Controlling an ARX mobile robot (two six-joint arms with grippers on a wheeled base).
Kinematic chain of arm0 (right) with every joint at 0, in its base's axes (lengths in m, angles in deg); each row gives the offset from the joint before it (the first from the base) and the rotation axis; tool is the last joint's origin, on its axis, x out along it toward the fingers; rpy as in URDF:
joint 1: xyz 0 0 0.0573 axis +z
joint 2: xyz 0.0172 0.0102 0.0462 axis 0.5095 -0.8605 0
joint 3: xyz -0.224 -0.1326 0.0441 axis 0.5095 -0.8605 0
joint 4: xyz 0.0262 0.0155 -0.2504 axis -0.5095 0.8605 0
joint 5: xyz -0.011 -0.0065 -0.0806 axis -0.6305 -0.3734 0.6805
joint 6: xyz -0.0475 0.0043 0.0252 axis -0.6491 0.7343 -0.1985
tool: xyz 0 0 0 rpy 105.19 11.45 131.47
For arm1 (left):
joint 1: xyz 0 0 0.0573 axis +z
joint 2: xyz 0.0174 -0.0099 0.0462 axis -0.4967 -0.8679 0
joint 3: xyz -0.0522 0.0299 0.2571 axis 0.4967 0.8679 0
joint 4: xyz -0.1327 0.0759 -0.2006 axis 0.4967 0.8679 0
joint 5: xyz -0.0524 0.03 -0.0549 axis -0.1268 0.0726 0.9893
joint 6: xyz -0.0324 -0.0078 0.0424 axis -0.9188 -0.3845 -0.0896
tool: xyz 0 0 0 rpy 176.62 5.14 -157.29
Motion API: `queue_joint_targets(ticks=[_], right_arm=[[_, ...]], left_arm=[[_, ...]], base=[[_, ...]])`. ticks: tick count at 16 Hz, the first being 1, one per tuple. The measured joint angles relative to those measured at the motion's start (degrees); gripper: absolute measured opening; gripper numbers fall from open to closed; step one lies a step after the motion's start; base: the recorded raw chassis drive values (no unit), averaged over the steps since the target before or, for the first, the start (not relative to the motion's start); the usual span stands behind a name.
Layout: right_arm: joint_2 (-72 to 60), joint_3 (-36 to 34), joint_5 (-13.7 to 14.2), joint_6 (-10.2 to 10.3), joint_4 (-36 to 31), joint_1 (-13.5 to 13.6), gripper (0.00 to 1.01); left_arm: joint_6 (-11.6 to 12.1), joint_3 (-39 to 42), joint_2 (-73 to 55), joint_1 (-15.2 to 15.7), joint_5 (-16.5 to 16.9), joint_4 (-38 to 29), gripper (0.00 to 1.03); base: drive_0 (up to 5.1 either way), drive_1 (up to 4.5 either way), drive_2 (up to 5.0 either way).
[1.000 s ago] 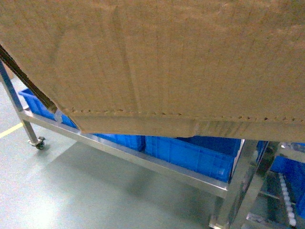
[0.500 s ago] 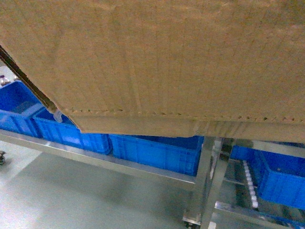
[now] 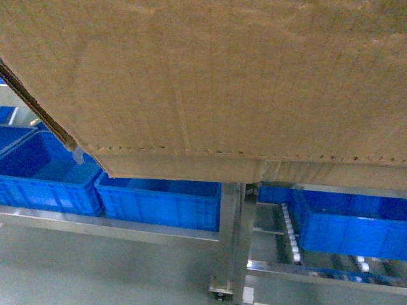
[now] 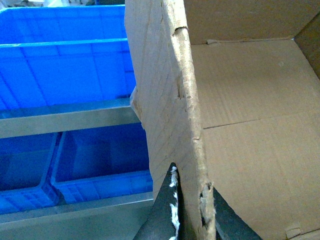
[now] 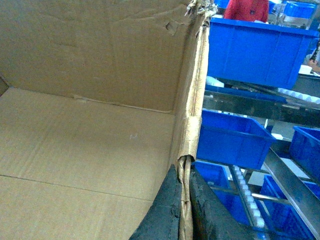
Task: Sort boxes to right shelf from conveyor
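Now both tools, left tool (image 4: pixel 192 212) & right tool (image 5: pixel 184 210), are clamped on box (image 3: pixel 210 82) walls (upper frame); blue crates (image 3: pixel 159 200) on shelf (image 3: pixel 232 241) below.

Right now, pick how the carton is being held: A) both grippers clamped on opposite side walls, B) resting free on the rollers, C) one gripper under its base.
A: the left gripper and right gripper each pinch a wall edge of the carton.
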Motion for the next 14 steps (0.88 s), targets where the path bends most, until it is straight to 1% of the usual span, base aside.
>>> queue_joint_targets(ticks=[8,14], right_arm=[[0.0,0.0,0.1,0.0,0.0,0.0,0.02],[0.0,0.0,0.0,0.0,0.0,0.0,0.02]], left_arm=[[0.0,0.0,-0.1,-0.1,0.0,-0.1,0.03],[0.0,0.0,-0.1,-0.1,0.0,0.0,0.03]], base=[[-1.7,-1.67,-1.7],[0.0,0.00,0.0]])
